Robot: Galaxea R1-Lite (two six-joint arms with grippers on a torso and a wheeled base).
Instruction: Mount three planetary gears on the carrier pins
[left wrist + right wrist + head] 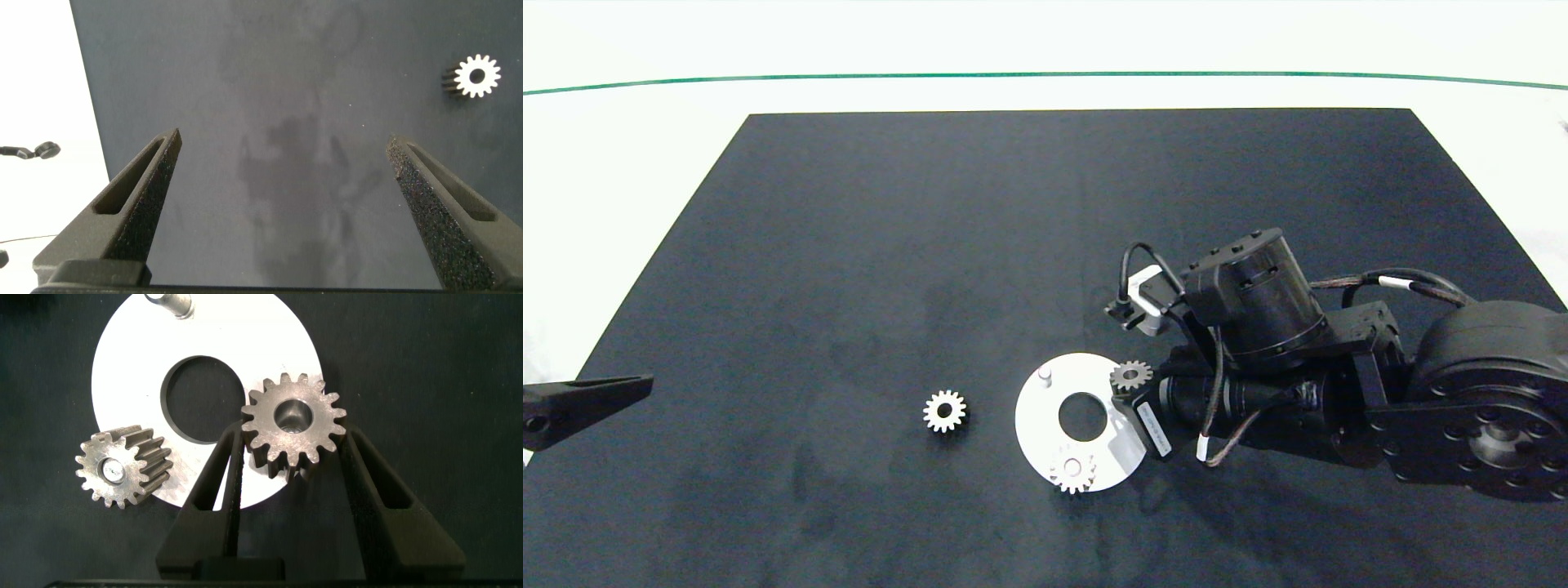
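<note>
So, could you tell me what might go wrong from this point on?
1. The right gripper holds a gear by its toothed rim over the white disc; in the wrist view no pin shows through its bore, so it may not be lined up and could jam or tilt.
2. Pressing off-centre could shift the disc and disturb the gear already on a pin.
3. The last gear lies loose on the mat, nearer the idle left gripper.

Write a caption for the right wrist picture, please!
Right gripper holds a gear over the white disc.
</note>
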